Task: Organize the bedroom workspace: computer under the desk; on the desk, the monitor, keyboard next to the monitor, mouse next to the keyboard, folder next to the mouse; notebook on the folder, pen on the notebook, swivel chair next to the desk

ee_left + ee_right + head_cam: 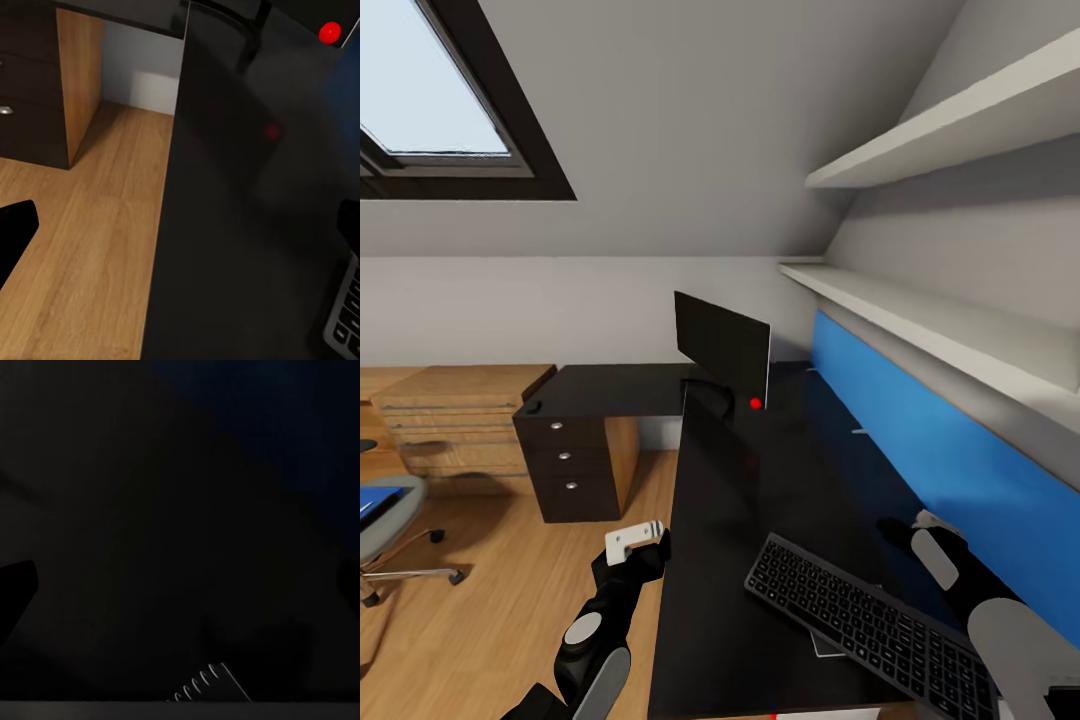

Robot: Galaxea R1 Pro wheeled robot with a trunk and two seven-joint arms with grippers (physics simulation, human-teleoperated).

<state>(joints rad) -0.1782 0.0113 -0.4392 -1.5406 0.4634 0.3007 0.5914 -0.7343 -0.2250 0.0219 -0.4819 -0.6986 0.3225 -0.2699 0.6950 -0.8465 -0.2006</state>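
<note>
The black monitor (722, 348) stands on the glossy black desk (760, 500), near its corner. The black keyboard (875, 628) lies slanted on the near part of the desk, over a thin grey sheet (822, 645) that may be the notebook. My right gripper (900, 530) hovers open just past the keyboard, by the blue wall panel. My left gripper (647, 548) hangs open beside the desk's left edge, over the floor. The swivel chair (385, 525) stands far left with the blue folder (374, 503) on its seat. Computer and pen are out of view.
A black three-drawer unit (565, 455) sits under the desk's far wing, with a small dark lump (533, 406), perhaps the mouse, on top. A light wooden drawer chest (450, 420) stands behind the chair. White shelves (920, 310) run above the blue panel (940, 440).
</note>
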